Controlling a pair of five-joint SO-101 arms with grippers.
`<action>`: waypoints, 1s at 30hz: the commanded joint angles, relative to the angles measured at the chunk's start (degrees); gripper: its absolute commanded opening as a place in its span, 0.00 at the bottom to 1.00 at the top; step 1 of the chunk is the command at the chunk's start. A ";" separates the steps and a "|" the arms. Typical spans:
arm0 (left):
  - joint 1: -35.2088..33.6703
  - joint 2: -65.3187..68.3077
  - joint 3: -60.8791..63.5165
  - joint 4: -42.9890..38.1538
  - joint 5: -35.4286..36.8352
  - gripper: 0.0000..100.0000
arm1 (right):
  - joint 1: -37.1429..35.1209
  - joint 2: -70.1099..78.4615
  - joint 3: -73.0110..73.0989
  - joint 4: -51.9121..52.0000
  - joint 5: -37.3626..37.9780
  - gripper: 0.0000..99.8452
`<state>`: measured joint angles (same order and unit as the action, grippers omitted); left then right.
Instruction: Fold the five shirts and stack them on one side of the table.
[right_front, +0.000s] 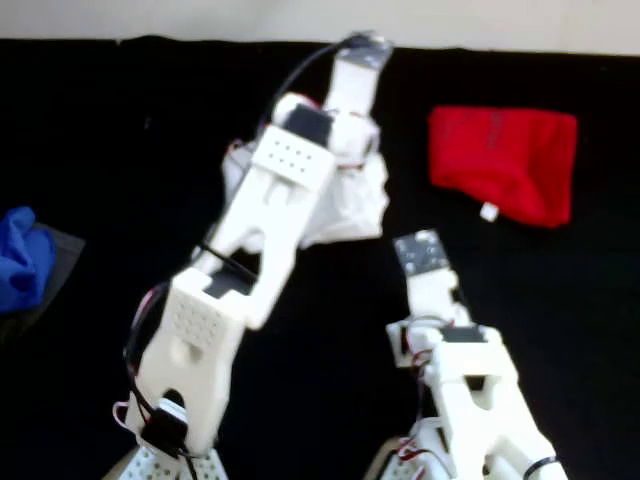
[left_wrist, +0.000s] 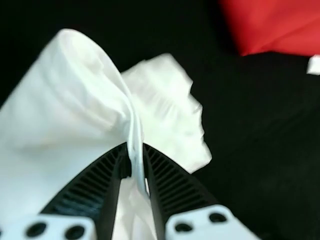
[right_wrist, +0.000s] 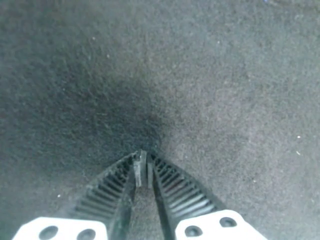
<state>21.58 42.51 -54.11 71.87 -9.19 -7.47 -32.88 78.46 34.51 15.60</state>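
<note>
White shirt (right_front: 355, 205) sits bunched mid-surface, with one fold pinched tight between the fingers of your left gripper (left_wrist: 134, 157). Your right gripper (right_wrist: 144, 167) has its fingers closed on nothing, just over the black surface (right_front: 120, 130). The red shirt (right_front: 505, 160) lies far right and the blue shirt (right_front: 22, 255) at the left edge.

On the table (right_front: 100, 150), toward the far edge at centre: middle shirt (right_front: 355, 205), pinched at a raised fold in the left gripper (left_wrist: 134, 151). Off to its right and well apart, second shirt (right_front: 505, 160); way out at the left edge, third shirt (right_front: 22, 255). Nearer the front, right of centre, right gripper (right_wrist: 144, 167) pressed together over bare table.
</note>
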 joint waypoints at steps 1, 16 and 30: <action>1.71 -0.40 -1.01 -6.15 0.26 0.01 | 1.01 -0.04 1.01 -1.89 0.18 0.01; -0.22 3.82 -6.99 -6.86 0.70 0.12 | 1.01 0.13 0.92 -1.98 0.18 0.01; -0.84 4.35 4.26 -2.29 0.35 0.01 | 1.01 0.13 0.84 -1.98 0.18 0.01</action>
<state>19.47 47.52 -51.82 72.31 -9.19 -7.47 -32.88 78.46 34.51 15.60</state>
